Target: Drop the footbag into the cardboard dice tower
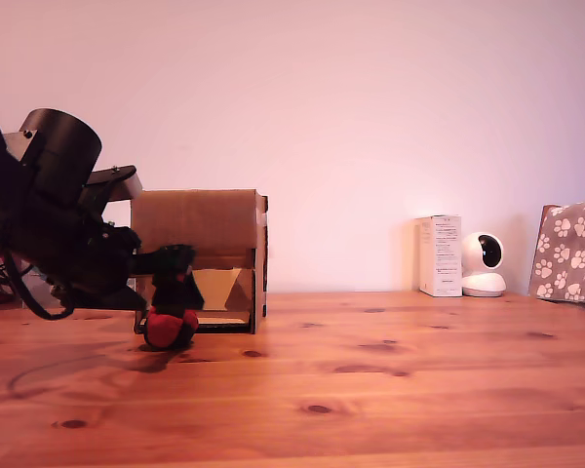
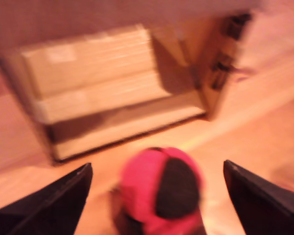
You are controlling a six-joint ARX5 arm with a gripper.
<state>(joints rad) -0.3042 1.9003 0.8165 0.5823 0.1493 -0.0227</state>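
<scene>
Wrist view shows the gripper point(image 2: 157, 196) spread wide, its two dark fingers point(image 2: 54, 200) well apart on either side of the footbag point(image 2: 161, 188) and not touching it — released. The red and black footbag rests on the wooden table point(image 1: 370, 390), just in front of the cardboard dice tower point(image 1: 200, 244) and its open front. Exterior view puts the gripper point(image 1: 173, 292) directly above the footbag point(image 1: 171, 329). At the exterior view's right stand a white carton point(image 1: 440, 255) and a small white camera point(image 1: 484, 264) — both well apart from the tower.

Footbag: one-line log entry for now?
footbag on table | gripper open, straddling it | tower behind | not dropped
</scene>
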